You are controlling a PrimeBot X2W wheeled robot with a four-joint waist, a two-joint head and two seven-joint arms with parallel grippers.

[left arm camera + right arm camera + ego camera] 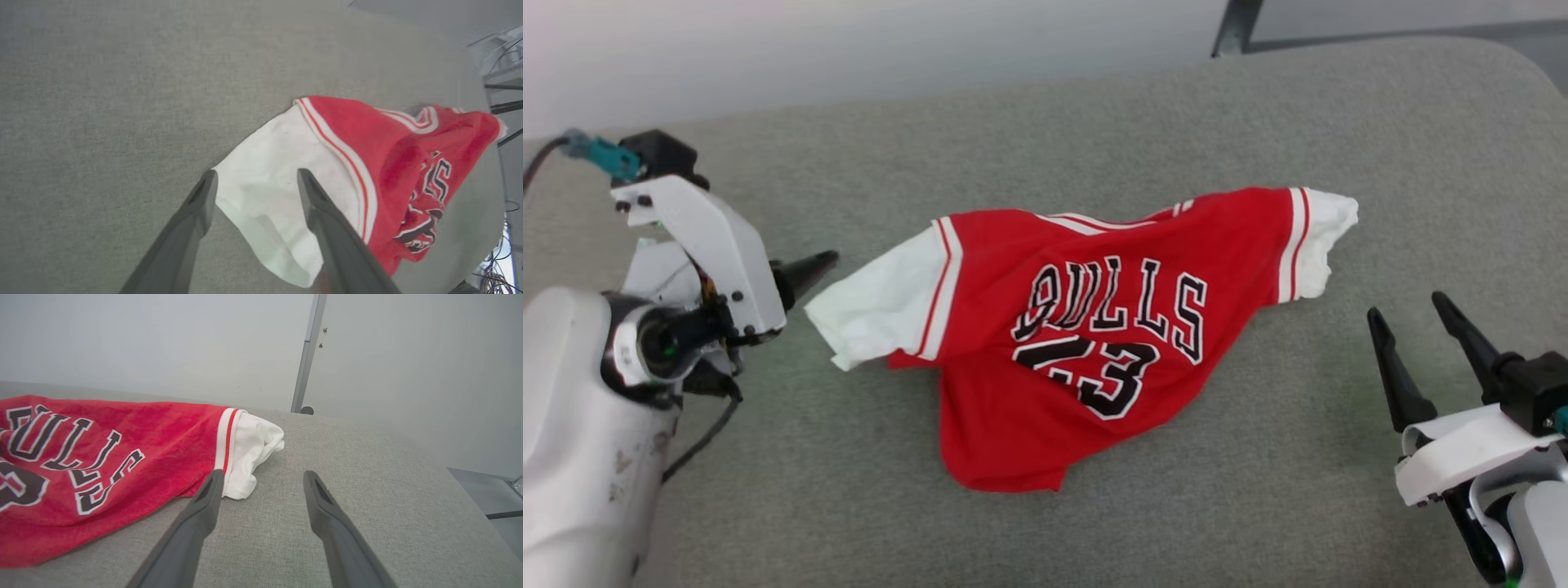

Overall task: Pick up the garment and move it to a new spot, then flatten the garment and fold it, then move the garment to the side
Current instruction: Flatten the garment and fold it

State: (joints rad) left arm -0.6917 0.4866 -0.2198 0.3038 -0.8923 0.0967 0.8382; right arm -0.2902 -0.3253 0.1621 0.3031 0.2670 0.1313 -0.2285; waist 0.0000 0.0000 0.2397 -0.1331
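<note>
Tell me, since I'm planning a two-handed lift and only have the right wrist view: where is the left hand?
Observer: The left hand is open, its tips at the end of the jersey's left sleeve. I can't tell whether they touch it.
Operator: Is that sleeve bunched like the one I see?
Observer: No, it lies spread out, fairly flat.
Operator: And the bottom of the jersey?
Observer: The hem end narrows into a crumpled point toward the robot.
</note>
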